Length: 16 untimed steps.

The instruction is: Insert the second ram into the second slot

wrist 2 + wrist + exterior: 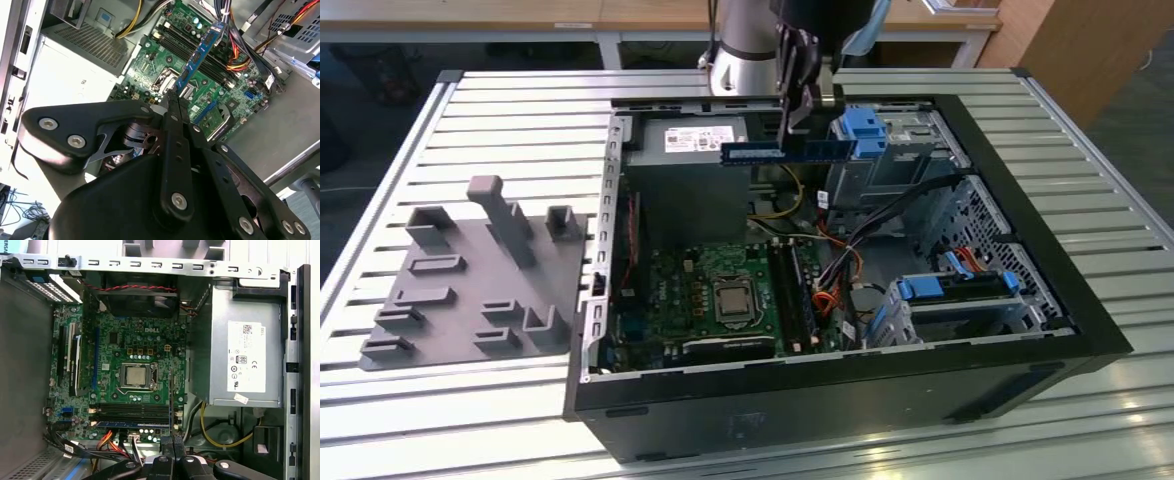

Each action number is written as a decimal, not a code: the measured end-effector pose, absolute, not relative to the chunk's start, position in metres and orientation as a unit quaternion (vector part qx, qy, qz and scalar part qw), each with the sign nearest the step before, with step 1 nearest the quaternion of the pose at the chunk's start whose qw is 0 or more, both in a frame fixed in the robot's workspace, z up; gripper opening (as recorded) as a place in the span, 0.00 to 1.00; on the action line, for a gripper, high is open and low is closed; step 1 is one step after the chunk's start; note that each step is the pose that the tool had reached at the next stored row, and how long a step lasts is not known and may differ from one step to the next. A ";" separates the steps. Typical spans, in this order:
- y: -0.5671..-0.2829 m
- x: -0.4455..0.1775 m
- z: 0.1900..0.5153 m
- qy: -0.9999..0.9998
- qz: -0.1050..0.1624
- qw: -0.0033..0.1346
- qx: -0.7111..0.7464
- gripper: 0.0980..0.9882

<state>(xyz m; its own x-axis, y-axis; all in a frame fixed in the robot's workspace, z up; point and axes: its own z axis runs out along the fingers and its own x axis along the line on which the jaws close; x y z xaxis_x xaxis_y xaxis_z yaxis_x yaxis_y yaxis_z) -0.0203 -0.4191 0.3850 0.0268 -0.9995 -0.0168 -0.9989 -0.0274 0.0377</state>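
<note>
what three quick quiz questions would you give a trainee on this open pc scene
1. True or false: the second ram is already seated on the motherboard.
2. What is the gripper shut on? A) a light-blue drive bracket B) the second ram C) a yellow cable
3. Fill in: in the exterior view, the grey fixture plate lies on the table to the ____ of the computer case.

Key: 1 false, it is held in the air above the open case. 2 B. 3 left.
</note>
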 end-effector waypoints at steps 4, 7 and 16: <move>-0.420 -0.020 0.385 -0.697 -0.019 0.008 0.716 0.02; -0.422 -0.020 0.385 -0.697 -0.019 0.008 0.717 0.02; -0.429 -0.020 0.385 -0.697 -0.019 0.008 0.716 0.02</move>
